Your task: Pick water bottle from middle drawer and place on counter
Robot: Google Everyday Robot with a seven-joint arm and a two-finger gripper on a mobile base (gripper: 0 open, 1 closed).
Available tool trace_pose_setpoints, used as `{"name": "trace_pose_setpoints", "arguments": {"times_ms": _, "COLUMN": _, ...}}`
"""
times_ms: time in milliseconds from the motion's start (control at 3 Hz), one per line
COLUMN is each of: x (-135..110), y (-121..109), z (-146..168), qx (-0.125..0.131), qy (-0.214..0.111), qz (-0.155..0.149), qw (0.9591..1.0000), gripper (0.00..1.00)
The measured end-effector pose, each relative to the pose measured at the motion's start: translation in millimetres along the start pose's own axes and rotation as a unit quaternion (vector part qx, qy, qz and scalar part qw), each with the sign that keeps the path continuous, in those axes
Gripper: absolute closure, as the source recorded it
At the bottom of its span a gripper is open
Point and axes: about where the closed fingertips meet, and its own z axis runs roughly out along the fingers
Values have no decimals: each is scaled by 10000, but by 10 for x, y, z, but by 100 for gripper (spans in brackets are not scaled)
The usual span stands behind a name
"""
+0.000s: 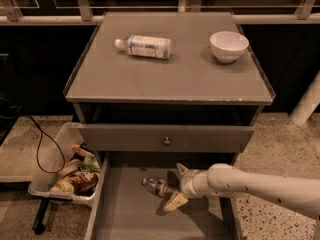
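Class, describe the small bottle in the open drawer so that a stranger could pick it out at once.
Start at the grey counter and look down to the pulled-out drawer below it. A small clear water bottle lies on its side there, at the open gripper. Unlike the white-labelled bottle up top, it has a narrow reddish band.

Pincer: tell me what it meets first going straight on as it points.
The small clear ribbed plastic water bottle lying in the wide grey wooden drawer; the open pincer points straight at its near end, though depth is unclear.
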Motion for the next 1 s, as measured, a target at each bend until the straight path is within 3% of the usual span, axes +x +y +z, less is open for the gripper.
{"name": "trace_pose_setpoints", "arguments": {"times_ms": 667, "x": 329, "y": 270, "z": 154, "qx": -129, "qy": 118, "qz": 474, "qw": 9987, "gripper": 0}}
{"name": "trace_pose_setpoints", "arguments": {"times_ms": 1000, "x": 328, "y": 270, "z": 155, "qx": -129, "qy": 118, "qz": 474, "qw": 9987, "gripper": 19}}
